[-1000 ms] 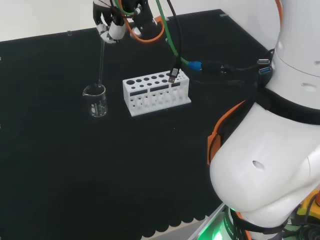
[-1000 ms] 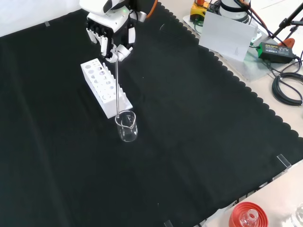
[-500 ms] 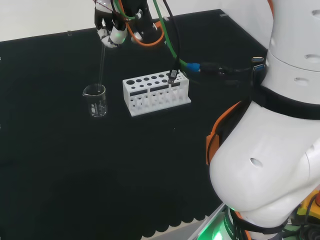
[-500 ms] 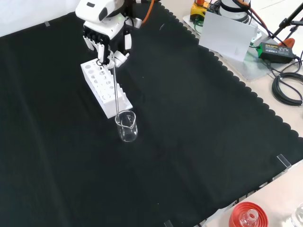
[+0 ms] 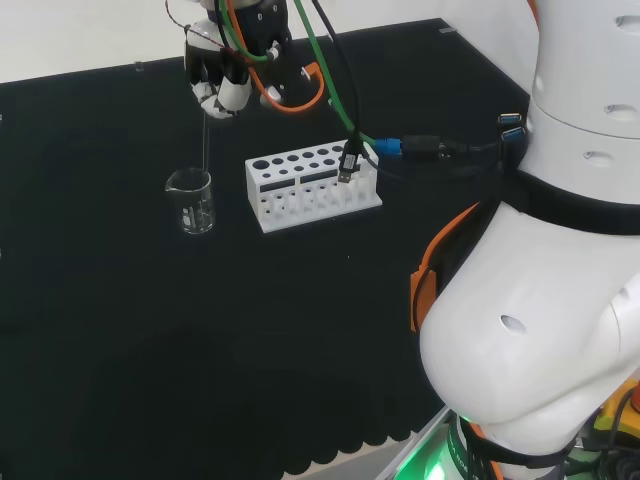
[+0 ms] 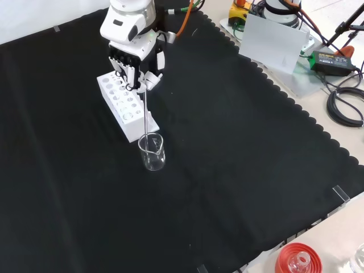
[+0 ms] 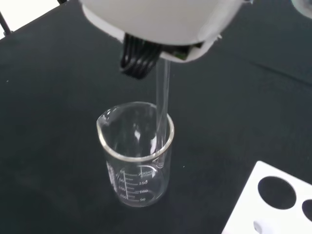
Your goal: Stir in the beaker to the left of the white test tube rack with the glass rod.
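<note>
My robot hand (image 6: 133,60) pinches the glass rod (image 6: 146,108) upright, tip inside the beaker (image 6: 152,152); I should circle gently, clear of the rack (image 6: 126,107).

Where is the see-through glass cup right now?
In the head view the clear glass beaker stands on the black cloth just left of the white test tube rack, with the thin glass rod dipping into it.
</note>
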{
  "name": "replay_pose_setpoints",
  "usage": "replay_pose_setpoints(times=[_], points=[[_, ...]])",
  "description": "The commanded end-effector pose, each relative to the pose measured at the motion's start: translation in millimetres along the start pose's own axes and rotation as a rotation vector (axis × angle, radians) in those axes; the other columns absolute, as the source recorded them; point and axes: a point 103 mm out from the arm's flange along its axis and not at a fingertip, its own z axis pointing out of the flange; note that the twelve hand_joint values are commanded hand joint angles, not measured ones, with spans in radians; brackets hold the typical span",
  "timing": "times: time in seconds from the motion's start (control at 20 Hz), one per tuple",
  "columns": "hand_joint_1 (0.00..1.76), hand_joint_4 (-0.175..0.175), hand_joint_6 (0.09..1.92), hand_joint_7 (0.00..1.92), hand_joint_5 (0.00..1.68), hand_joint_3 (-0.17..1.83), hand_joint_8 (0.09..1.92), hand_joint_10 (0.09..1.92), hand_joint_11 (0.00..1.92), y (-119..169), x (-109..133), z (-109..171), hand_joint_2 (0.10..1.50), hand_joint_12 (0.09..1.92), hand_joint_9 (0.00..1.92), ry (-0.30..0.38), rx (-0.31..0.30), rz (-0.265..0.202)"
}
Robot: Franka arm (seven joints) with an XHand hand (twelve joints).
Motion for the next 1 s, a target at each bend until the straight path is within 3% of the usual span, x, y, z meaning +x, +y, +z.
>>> replay_pose_setpoints(times=[0.05, 0.5, 1.0], points=[[1.21, -0.175, 0.87, 1.68, 1.21, 0.88, 0.49, 0.24, 1.67, -3.4, 13.6, -1.0, 0.57, 0.59, 1.9, -0.012, -0.003, -0.012], [1.21, -0.175, 0.87, 1.68, 1.21, 0.87, 0.49, 0.23, 1.66, 12.0, 23.1, -2.7, 0.58, 0.59, 1.9, 0.013, 0.01, -0.034], [1.21, -0.175, 0.87, 1.68, 1.21, 0.87, 0.49, 0.23, 1.66, 20.8, -13.3, 0.2, 0.58, 0.59, 1.9, 0.014, 0.01, -0.023]])
